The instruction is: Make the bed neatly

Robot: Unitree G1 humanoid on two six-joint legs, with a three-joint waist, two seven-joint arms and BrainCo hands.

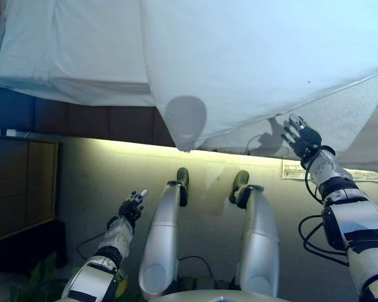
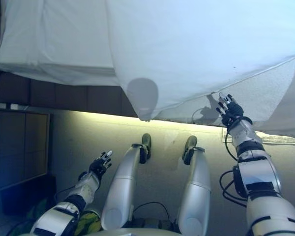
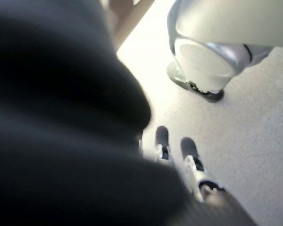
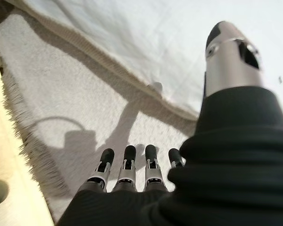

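A white duvet (image 1: 252, 63) lies on the bed, and its near corner (image 1: 186, 141) hangs down over the bed's side. Under it a textured white blanket (image 1: 359, 113) hangs over the edge on the right. My right hand (image 1: 302, 137) is open, its fingers (image 4: 127, 162) straight, just below the duvet's hem and in front of the blanket (image 4: 61, 103), apart from both. My left hand (image 1: 131, 206) is low over the floor at the lower left, open and empty. A white sheet (image 1: 69, 50) covers the bed's left part.
The bed's dark base (image 1: 82, 119) runs along under the bedding. A dark wooden cabinet (image 1: 22, 185) stands at the left. A green plant (image 1: 34, 280) is at the lower left corner. A paper strip (image 1: 365, 175) lies on the floor at the right.
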